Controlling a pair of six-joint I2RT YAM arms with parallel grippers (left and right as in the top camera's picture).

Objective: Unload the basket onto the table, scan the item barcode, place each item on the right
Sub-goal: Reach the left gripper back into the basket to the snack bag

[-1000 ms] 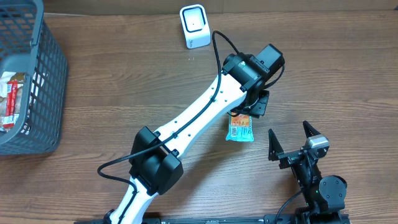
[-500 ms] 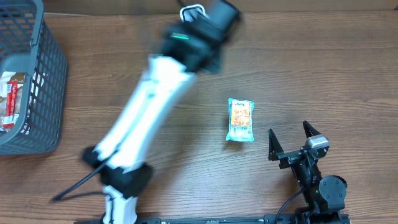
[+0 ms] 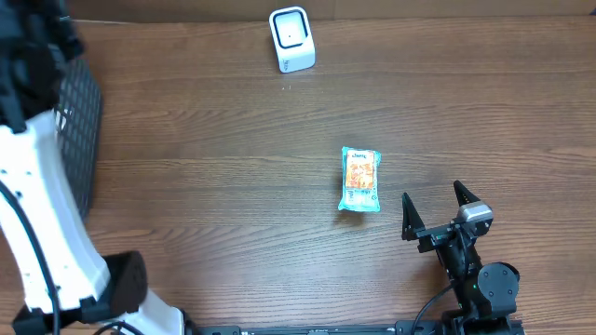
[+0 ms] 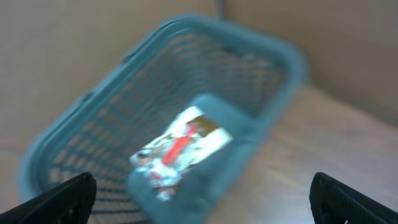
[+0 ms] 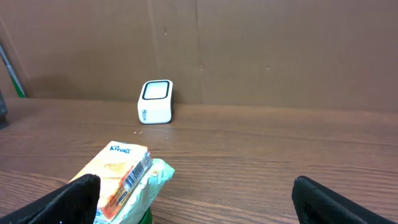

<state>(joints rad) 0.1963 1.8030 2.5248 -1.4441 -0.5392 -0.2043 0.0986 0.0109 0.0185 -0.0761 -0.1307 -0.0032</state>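
The wooden table [image 3: 214, 158] is the biggest thing under me, and most of its middle is bare wood, with open room between its back edge and the front rail where my arms are mounted. My left arm [image 3: 37, 214] stands tall along the left edge, its white link rising over the blue mesh basket [image 3: 82, 121], which sits against that same edge. The basket's wall is the one tight spot on that side.

The white scanner [image 3: 291, 39] stands near the back edge, well apart from everything else. The item, a small teal and orange packet [image 3: 359, 179], lies flat on the wood right of centre, near my right gripper [image 3: 432, 194] but not touching it. That gripper sits low by the front edge, its fingers spread wide with nothing between them.

My left gripper [image 4: 205, 193] shows properly only in its own wrist view. That view is blurred, but the two dark fingertips sit at the far lower corners, wide apart and empty. It looks down into the basket, where a wrapped item [image 4: 180, 152] in white and red lies on the bottom. The overhead hides that behind my arm. The right wrist view alone shows a barcode strip on the packet's near side and the scanner's pale face behind it. It also shows a brown cardboard wall [image 5: 280, 50] closing off the back of the table.
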